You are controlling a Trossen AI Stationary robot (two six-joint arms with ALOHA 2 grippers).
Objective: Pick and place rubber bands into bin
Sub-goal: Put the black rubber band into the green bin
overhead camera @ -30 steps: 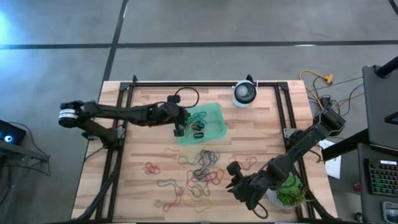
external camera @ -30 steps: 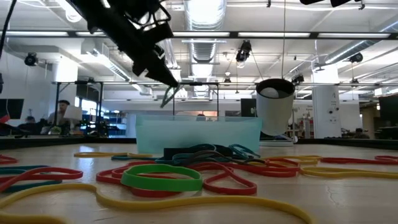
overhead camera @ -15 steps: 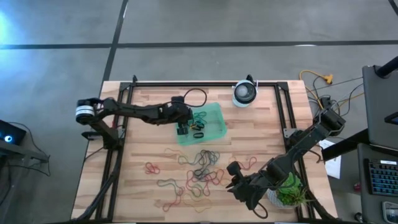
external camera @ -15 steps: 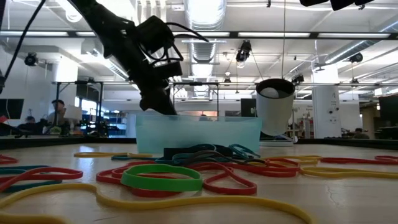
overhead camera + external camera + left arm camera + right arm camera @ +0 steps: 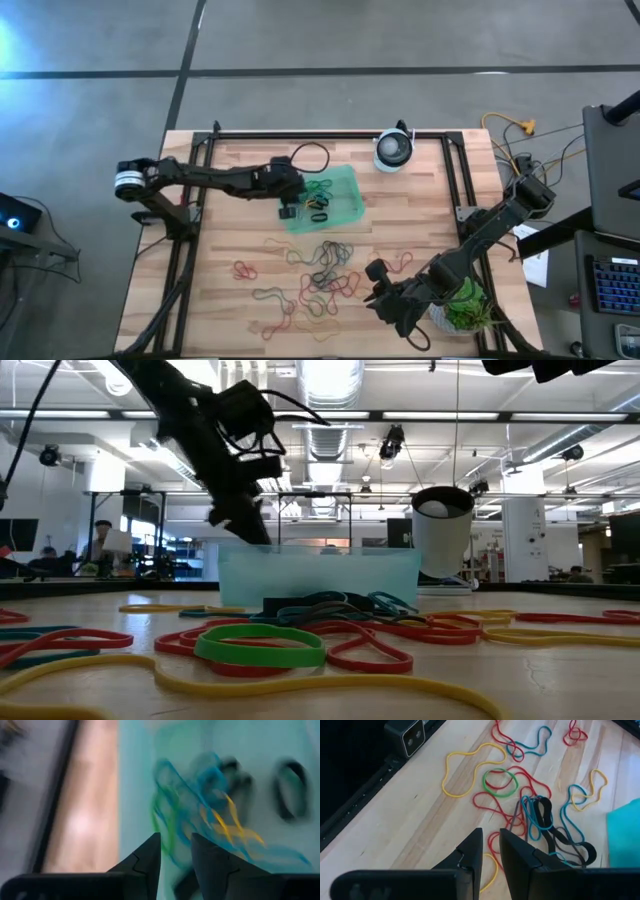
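left gripper (image 5: 287, 209): fingers slightly apart, apparently empty, lowered over bin (image 5: 345, 180) | right gripper (image 5: 377, 287): near-closed, unmoved

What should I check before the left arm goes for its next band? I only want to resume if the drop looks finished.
1. Left gripper over the bin: ok, it sits at the bin's left edge.
2. Left gripper empty: ok in the left wrist view, nothing sits between the fingers.
3. Bands inside the bin: ok, several bands lie in it.
4. Bands left on the table: not ok, a loose pile remains in front of the bin.
5. Right gripper out of the way: ok, parked near the plant, beside the pile.
6. Right gripper empty: ok in the right wrist view.
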